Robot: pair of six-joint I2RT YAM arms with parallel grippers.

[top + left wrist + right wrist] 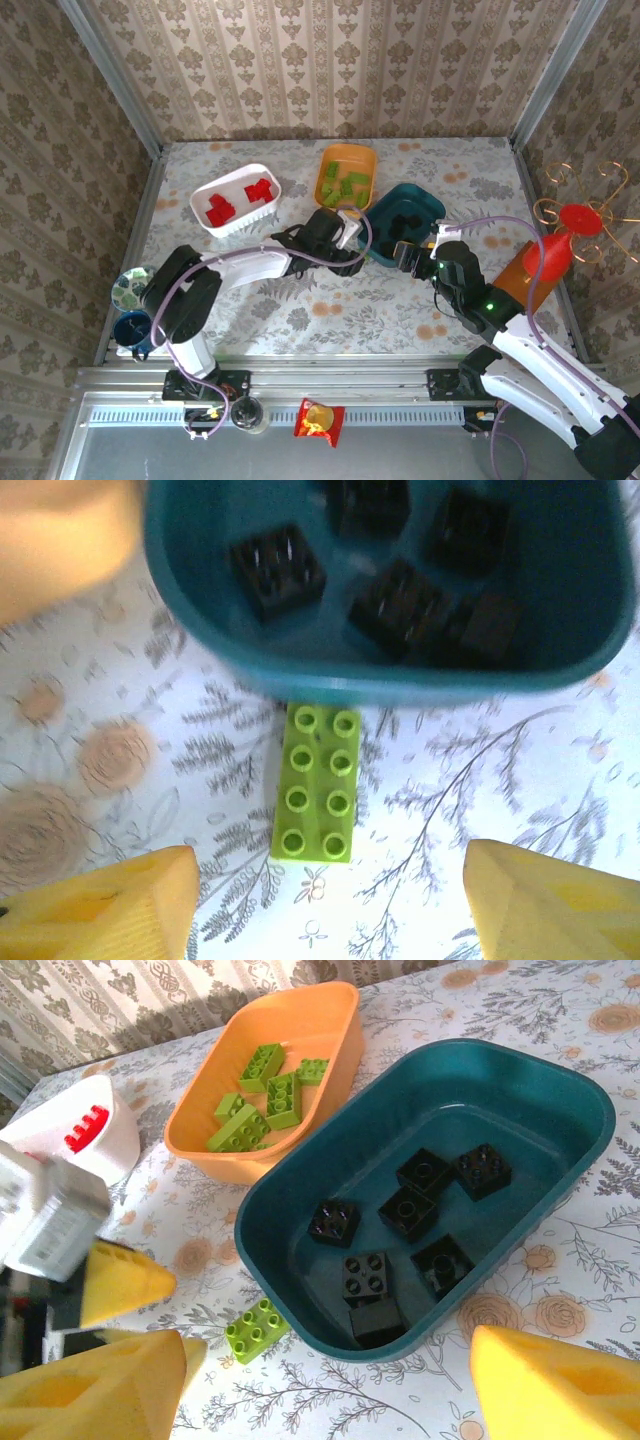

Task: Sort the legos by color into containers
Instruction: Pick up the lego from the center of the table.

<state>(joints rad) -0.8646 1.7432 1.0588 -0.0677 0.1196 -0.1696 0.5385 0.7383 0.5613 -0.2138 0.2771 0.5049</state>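
Across the floral table, seen from above, three tubs sit in an arc: the white tub at 10 o'clock from the table's middle, the orange tub at 12, and the teal tub at 2. The orange and teal tubs stand just beside each other.

Over the cloth at the teal tub's 8 o'clock side hangs the left gripper. Its yellow fingers are spread wide and released, gripping nothing. The right gripper hovers at the same tub's 6 o'clock edge, its fingers likewise parted and empty.

Red legos lie in the white tub, green legos are piled in the orange one, and black legos are scattered over the teal tub's floor.

One loose green lego – a two-by-four brick, studs up – rests flat on the table outside the tubs. From the left wrist it lies at 6 o'clock of the teal wall, its far end right at the rim; whether it touches the tub I cannot tell. It sits below the left fingers, apart from both.
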